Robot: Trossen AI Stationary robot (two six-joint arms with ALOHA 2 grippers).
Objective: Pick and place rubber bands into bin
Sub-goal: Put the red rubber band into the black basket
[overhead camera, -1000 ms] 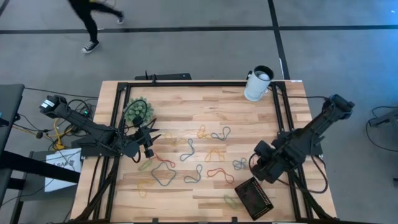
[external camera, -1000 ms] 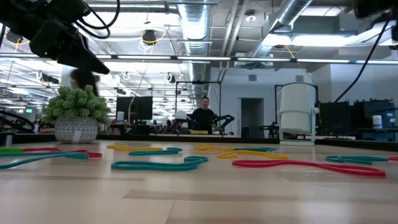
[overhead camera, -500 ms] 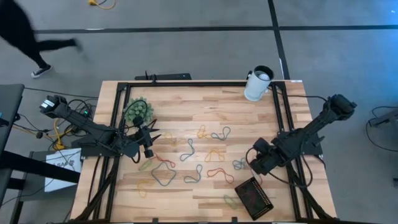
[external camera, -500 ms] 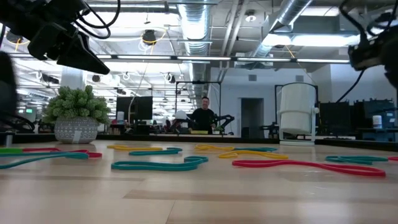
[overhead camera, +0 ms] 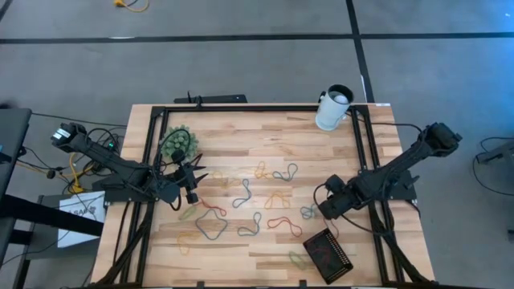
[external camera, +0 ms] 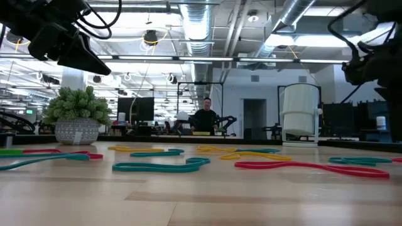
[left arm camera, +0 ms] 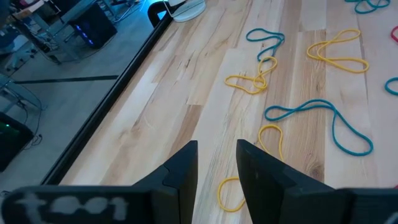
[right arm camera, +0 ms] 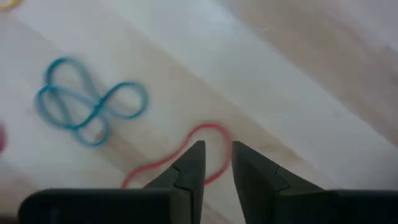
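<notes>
Red rubber band (right arm camera: pixel 186 155) is lying directly under the right gripper (right arm camera: pixel 214 163), its loop curving across the narrow gap between the two fingers, which are standing slightly apart and holding nothing. A blue rubber band (right arm camera: pixel 87 109), folded into several loops, is resting just beside it on the wooden counter (overhead camera: pixel 265 132). In the high view the right gripper (overhead camera: pixel 331 201) is hovering over the bands nearest the bin (overhead camera: pixel 328 253), so this arm is the nearer one for that cluster; the bin, already holding at least one reddish band, is lying just beyond it toward the counter's near edge. The remaining rubber bands (overhead camera: pixel 241 210) are spreading away from the bin toward the potted plant (overhead camera: pixel 177 143). The left gripper (overhead camera: pixel 191 183) is waiting beside the plant, its fingers slightly parted and empty, with yellow and blue bands (left arm camera: pixel 292 93) ahead of it. Compared with a second ago, the right gripper has been drawing away from the bin toward the counter's middle, while the left arm is remaining unmoved.
</notes>
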